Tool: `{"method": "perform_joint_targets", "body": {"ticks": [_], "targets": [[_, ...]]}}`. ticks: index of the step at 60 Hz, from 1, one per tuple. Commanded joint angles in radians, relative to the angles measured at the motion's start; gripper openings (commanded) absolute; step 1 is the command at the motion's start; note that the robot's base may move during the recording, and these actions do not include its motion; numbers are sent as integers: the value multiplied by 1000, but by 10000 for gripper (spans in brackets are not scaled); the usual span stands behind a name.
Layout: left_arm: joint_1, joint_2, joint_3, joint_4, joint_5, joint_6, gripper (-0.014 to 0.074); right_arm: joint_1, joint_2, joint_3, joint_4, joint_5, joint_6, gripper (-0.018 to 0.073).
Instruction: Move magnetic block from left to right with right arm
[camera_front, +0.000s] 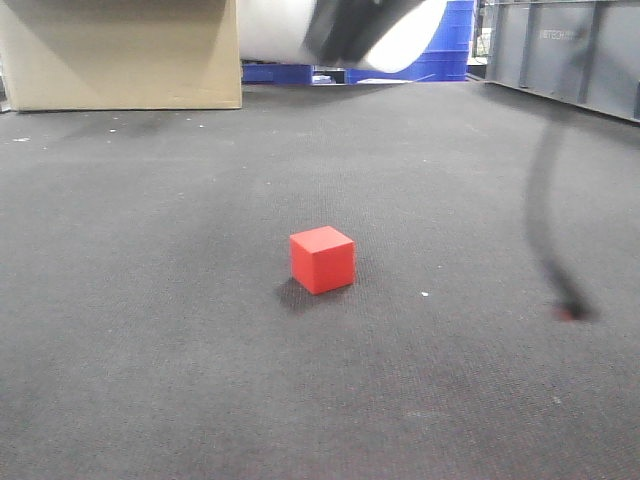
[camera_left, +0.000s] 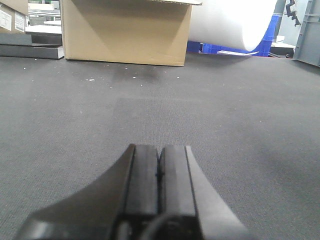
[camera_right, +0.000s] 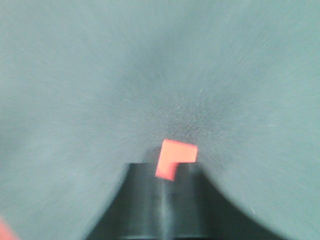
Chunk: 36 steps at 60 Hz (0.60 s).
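The magnetic block (camera_front: 322, 259) is a small red cube resting alone on the dark mat (camera_front: 150, 330), near the middle of the front view. Nothing touches it there. In the right wrist view, the block (camera_right: 179, 151) lies on the mat just beyond my right gripper (camera_right: 164, 169), whose dark fingertips cover its lower right corner. That view is motion-blurred, so the jaw gap is unclear. A blurred white and dark part of an arm (camera_front: 375, 30) hangs high above the block. My left gripper (camera_left: 160, 152) is shut on nothing, well above bare mat, with no block in its view.
A cardboard box (camera_front: 120, 55) stands at the back left, also seen as the box (camera_left: 125, 32) ahead of the left gripper. Blue crates (camera_front: 440, 45) and a grey bin (camera_front: 565, 50) line the back right. A dark blurred streak (camera_front: 545, 220) crosses the mat on the right.
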Motion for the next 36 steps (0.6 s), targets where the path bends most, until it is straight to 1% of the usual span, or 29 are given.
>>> {"method": "perform_joint_targets", "body": {"ticks": [1, 12, 24, 29, 36], "targets": [[1, -12, 9, 0, -90, -4, -116, -2, -136, 58, -1, -98, 1, 66], [1, -12, 9, 0, -90, -4, -116, -2, -357, 313, 11, -273, 1, 69], [1, -12, 9, 0, -90, -4, -116, -2, -633, 618, 49, -504, 1, 69], [1, -12, 9, 0, -90, -4, -116, -2, -732, 715, 75, -566, 1, 69], [1, -12, 9, 0, -90, -4, -116, -2, -884, 831, 106, -606, 1, 69]]}}
